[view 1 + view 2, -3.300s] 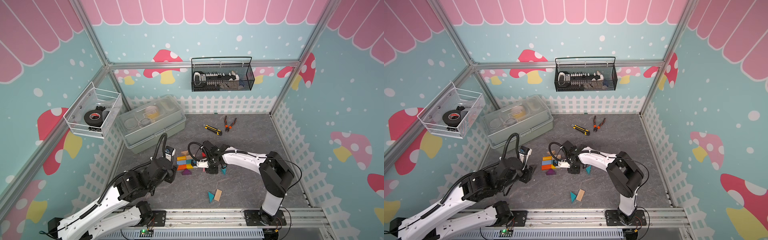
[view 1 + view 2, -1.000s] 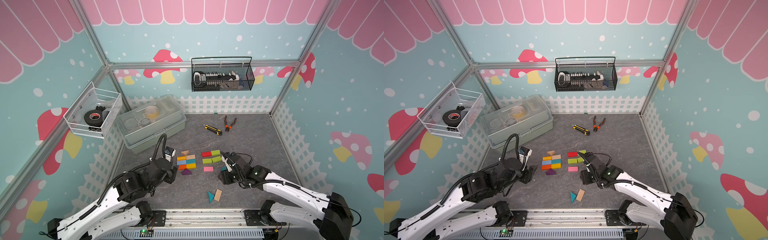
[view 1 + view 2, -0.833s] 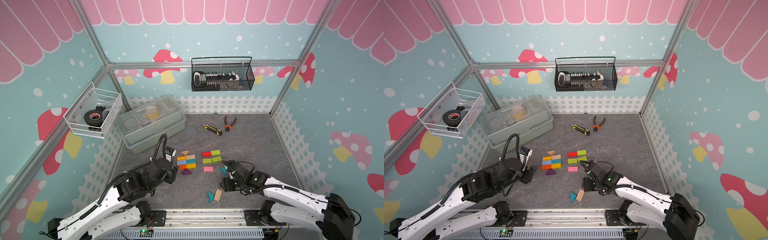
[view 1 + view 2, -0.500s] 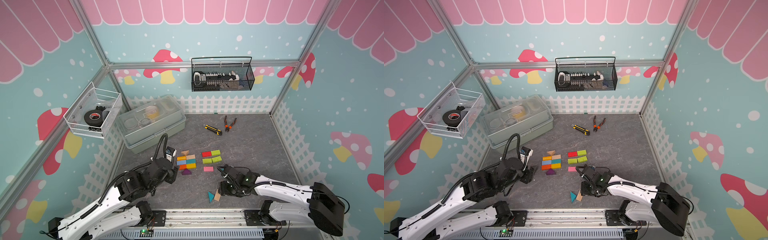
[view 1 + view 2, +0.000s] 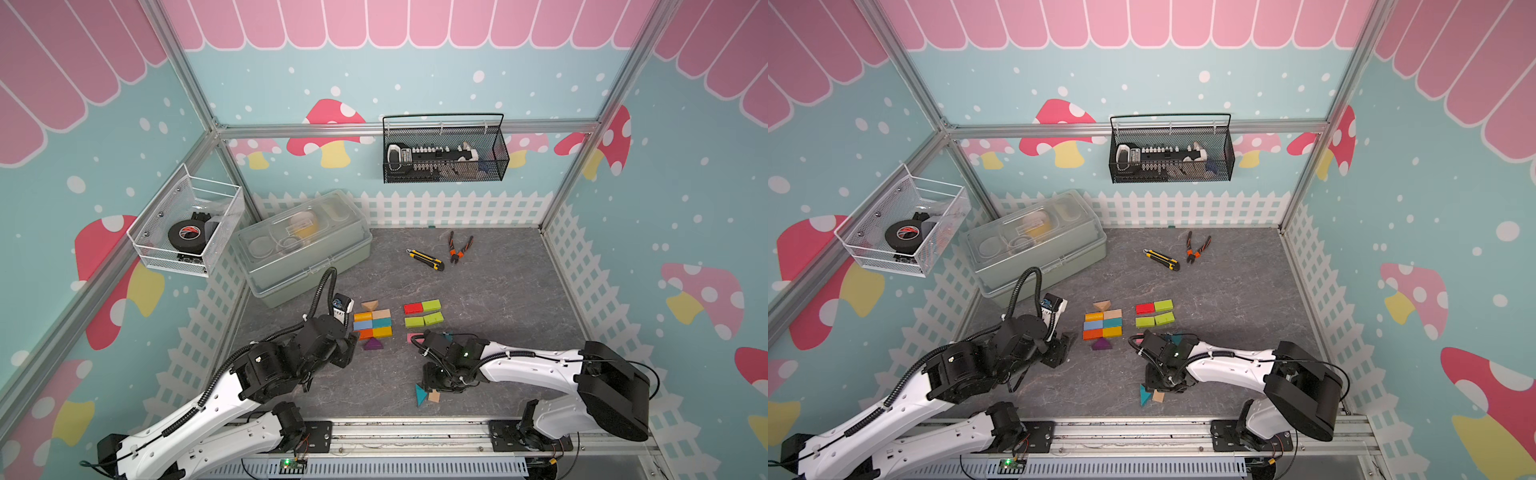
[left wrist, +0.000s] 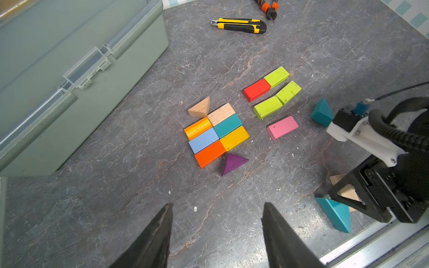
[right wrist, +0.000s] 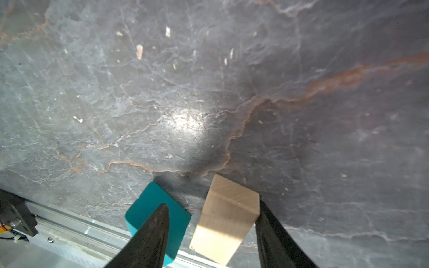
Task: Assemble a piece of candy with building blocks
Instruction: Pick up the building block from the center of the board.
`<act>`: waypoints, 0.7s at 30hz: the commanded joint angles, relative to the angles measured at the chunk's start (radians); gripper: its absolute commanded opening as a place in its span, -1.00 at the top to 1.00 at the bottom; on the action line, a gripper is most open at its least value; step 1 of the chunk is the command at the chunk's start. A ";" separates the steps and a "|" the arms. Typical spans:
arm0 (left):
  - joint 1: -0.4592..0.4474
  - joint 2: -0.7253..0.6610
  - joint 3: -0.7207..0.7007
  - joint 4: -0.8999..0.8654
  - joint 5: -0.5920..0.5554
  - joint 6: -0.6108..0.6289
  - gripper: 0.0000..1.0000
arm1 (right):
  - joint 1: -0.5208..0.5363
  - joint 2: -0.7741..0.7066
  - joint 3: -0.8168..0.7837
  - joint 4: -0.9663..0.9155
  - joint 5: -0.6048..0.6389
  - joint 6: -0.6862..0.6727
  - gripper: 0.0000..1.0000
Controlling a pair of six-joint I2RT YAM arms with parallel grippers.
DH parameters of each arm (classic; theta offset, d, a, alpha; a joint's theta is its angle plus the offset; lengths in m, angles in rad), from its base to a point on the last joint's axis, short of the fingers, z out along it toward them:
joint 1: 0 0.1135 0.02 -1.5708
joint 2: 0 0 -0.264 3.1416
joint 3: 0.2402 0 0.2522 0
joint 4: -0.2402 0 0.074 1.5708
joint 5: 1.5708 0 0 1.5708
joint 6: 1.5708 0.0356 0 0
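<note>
A: The tan block (image 7: 226, 219) lies flat on the tabletop (image 7: 209, 92) near the front rail, just beside a teal wedge (image 7: 148, 208). In the right wrist view it sits between the two fingers of the right claw (image 7: 212, 222): one finger is close against its far edge, the other is over the teal wedge.

B: So is it gripped?

A: I'd say not yet. The jaws stand partly open, straddling it. To do this well, I'd shift the claw so the nearer finger clears the teal wedge and drops into the gap between the two pieces, then close squarely on the tan block's long sides. Otherwise the wedge could get pinched along with it or be nudged off.

B: What does it look like?

A: Plain unpainted wood, rectangular, flat faces, sharp corners. It should hold steady in a flat pinch.

B: And the rest?

A: The main cluster (image 5: 372, 324) lies mid-tabletop: orange, tan, blue, teal and yellow rectangles packed together, a tan wedge at the back, a purple wedge (image 5: 372, 344) at the front. Red and green blocks (image 5: 423, 313) lie just to one side, apart from it. The left claw (image 6: 217, 229) hovers near that cluster, jaws partly open and empty.
</note>
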 commanded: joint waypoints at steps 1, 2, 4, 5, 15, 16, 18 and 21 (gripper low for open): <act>-0.004 -0.004 -0.010 0.006 0.006 -0.012 -0.23 | 0.030 0.045 0.011 -0.090 0.015 -0.006 -0.19; -0.003 -0.003 -0.010 0.007 0.006 -0.013 -0.23 | 0.034 0.045 0.006 -0.090 0.014 -0.007 -0.18; -0.004 -0.001 -0.010 0.006 0.005 -0.013 -0.23 | 0.040 0.049 -0.004 -0.089 0.015 -0.015 -0.14; -0.004 0.001 -0.009 0.005 0.005 -0.014 -0.23 | 0.043 0.054 -0.002 -0.094 0.021 -0.018 -0.11; -0.004 0.012 -0.008 0.004 0.005 -0.014 -0.23 | 0.052 0.104 0.058 -0.134 0.061 -0.153 0.29; -0.004 0.010 -0.008 0.004 0.005 -0.014 -0.23 | 0.052 0.110 0.061 -0.136 0.070 -0.168 0.33; -0.004 0.009 -0.008 0.004 0.002 -0.016 -0.23 | 0.049 0.116 0.083 -0.147 0.102 -0.219 0.39; -0.005 0.009 -0.009 0.005 0.002 -0.016 -0.23 | 0.039 0.107 0.151 -0.187 0.171 -0.340 0.45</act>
